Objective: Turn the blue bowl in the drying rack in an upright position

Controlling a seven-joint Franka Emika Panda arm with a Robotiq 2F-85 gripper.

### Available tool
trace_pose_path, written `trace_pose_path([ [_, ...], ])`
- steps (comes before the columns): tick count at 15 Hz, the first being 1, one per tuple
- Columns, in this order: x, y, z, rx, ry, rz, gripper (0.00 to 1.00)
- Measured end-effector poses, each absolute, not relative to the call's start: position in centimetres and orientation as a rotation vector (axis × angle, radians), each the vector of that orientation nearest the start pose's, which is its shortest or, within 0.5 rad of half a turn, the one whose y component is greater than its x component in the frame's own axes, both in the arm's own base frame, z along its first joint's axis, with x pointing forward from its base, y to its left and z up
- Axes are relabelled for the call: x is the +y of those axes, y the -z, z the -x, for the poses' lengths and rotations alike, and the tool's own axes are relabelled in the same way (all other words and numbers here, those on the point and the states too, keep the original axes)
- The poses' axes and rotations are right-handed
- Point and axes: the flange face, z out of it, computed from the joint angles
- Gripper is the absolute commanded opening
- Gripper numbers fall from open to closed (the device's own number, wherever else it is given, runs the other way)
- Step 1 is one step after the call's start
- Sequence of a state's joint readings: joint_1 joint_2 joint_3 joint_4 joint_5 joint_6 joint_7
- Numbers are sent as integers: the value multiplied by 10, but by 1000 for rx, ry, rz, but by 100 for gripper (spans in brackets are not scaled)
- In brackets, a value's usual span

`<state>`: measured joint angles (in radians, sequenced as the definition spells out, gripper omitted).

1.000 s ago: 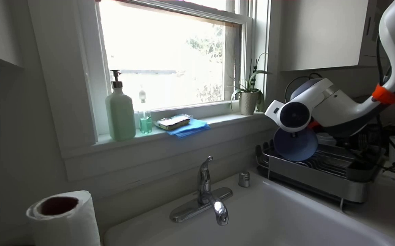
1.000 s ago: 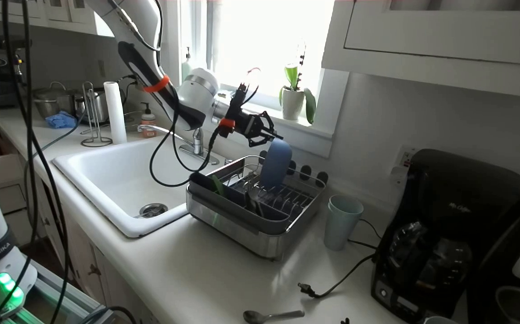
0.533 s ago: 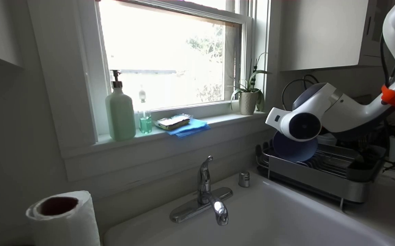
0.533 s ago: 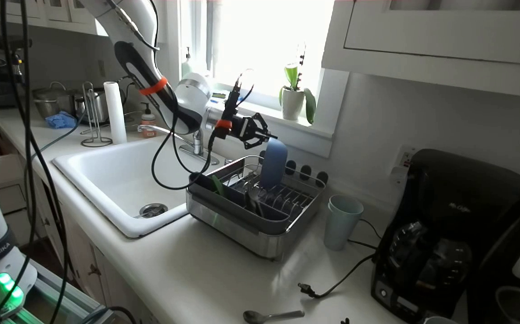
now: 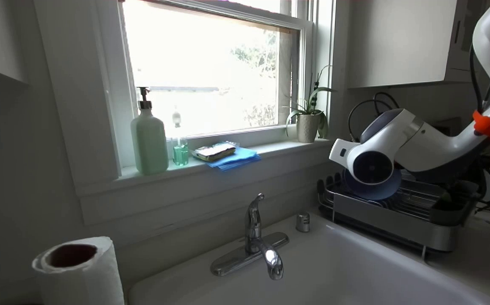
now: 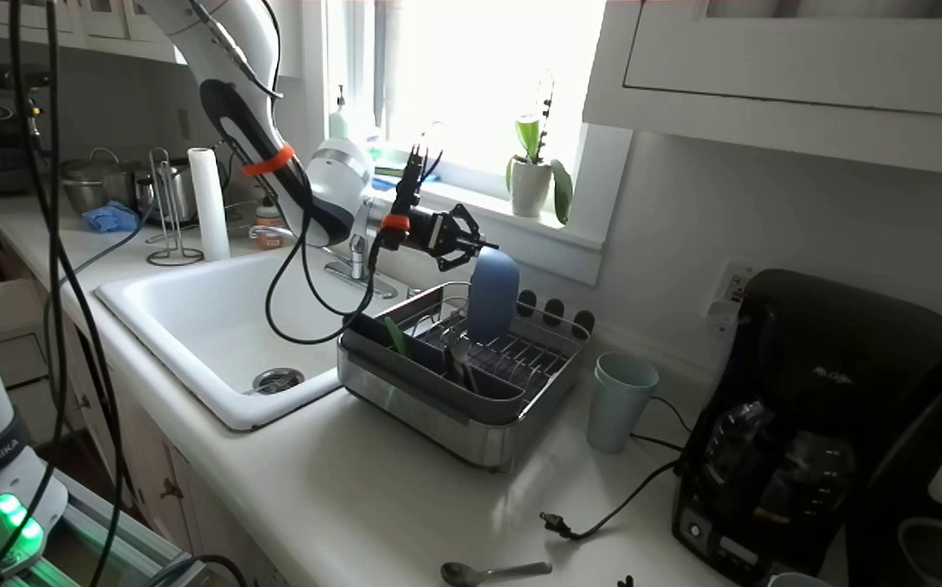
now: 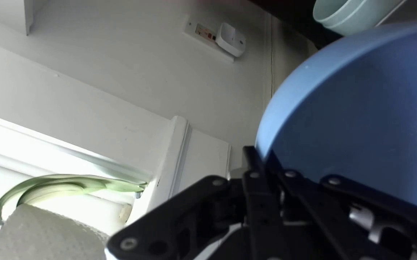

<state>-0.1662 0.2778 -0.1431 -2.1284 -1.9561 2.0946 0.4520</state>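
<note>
The blue bowl (image 6: pixel 494 295) stands on its edge, nearly vertical, over the wire prongs of the drying rack (image 6: pixel 406 417). It also shows in an exterior view (image 5: pixel 382 192), partly behind the wrist. My gripper (image 6: pixel 486 246) is at the top of the bowl, coming from the sink side. In the wrist view the two fingers (image 7: pixel 262 154) are closed on either side of the bowl's rim, and the bowl's inside (image 7: pixel 360 119) faces right. Its lower edge is in the rack; whether it rests on the wires I cannot tell. The rack's front wall (image 5: pixel 380 215) shows too.
A utensil holder with cutlery (image 6: pixel 459 367) lines the rack's near side. The sink (image 6: pixel 194 342) and faucet (image 6: pixel 357 257) lie beside the rack. A potted plant (image 6: pixel 530 187) stands on the sill behind. Cups (image 6: pixel 619 403) and a coffee maker (image 6: pixel 813 391) stand beyond the rack.
The gripper and wrist have moved toward the sink, still on the rim. The bowl's top has swung toward the sink, so it stands more vertical than a second ago.
</note>
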Motion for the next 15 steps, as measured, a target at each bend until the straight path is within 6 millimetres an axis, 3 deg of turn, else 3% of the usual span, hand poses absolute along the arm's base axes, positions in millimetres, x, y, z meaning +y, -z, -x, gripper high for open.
trace_pose_path([
  [5,-216,-300,-537,530,202,-1578,1],
  [15,-210,-301,-547,498,165,-1586,1],
])
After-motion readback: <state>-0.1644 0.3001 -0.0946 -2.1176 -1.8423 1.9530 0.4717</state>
